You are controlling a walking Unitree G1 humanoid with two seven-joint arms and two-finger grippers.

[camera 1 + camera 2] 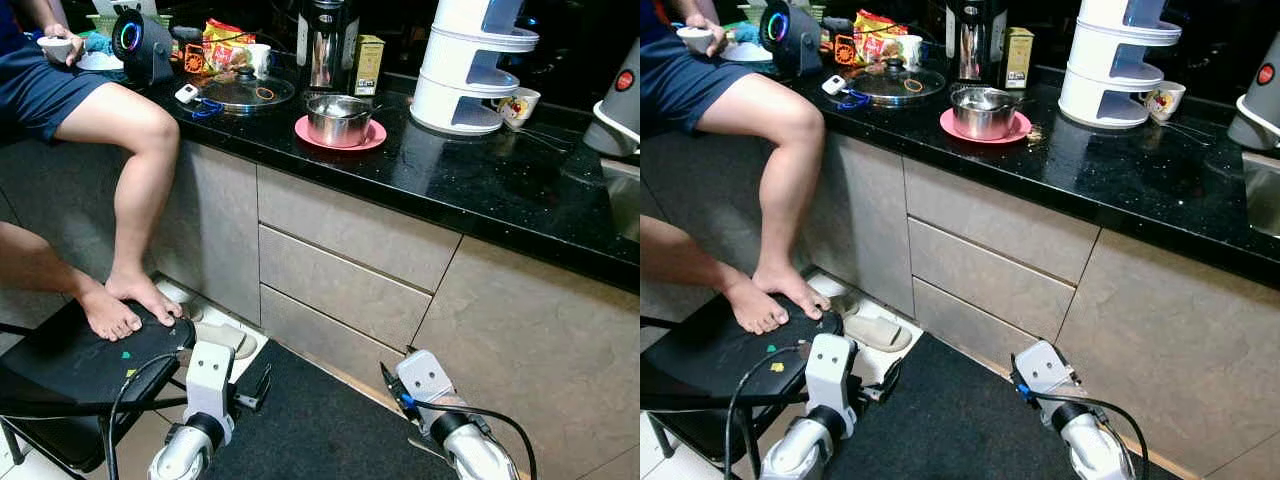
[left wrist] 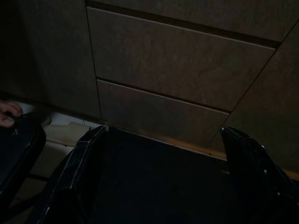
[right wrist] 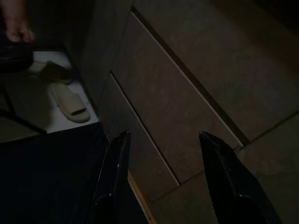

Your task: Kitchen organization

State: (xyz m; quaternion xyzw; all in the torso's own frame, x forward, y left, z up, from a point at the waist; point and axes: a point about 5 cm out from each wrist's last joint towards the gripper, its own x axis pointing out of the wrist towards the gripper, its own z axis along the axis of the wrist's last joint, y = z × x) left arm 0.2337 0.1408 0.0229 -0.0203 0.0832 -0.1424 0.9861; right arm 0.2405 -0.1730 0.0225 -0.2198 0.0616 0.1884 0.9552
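On the black countertop (image 1: 500, 170) a steel pot (image 1: 338, 118) sits on a pink plate (image 1: 372, 138). A glass lid (image 1: 245, 92) lies to its left and a white stacked container (image 1: 470, 65) stands to its right. A small patterned cup (image 1: 518, 105) is beside that container. Both arms hang low in front of the grey drawers (image 1: 350, 260). My left gripper (image 2: 163, 154) is open over the dark mat, with nothing between its fingers (image 2: 77, 163). My right gripper (image 3: 163, 158) is open too, pointing at the drawer fronts.
A person sits on the counter at the left, bare feet on a black chair (image 1: 70, 365). Beige slippers (image 1: 228, 338) lie at the cabinet base. A dark floor mat (image 1: 310, 420) lies in front of the drawers. A coffee machine (image 1: 325, 40) and snack packets (image 1: 222, 42) stand at the back.
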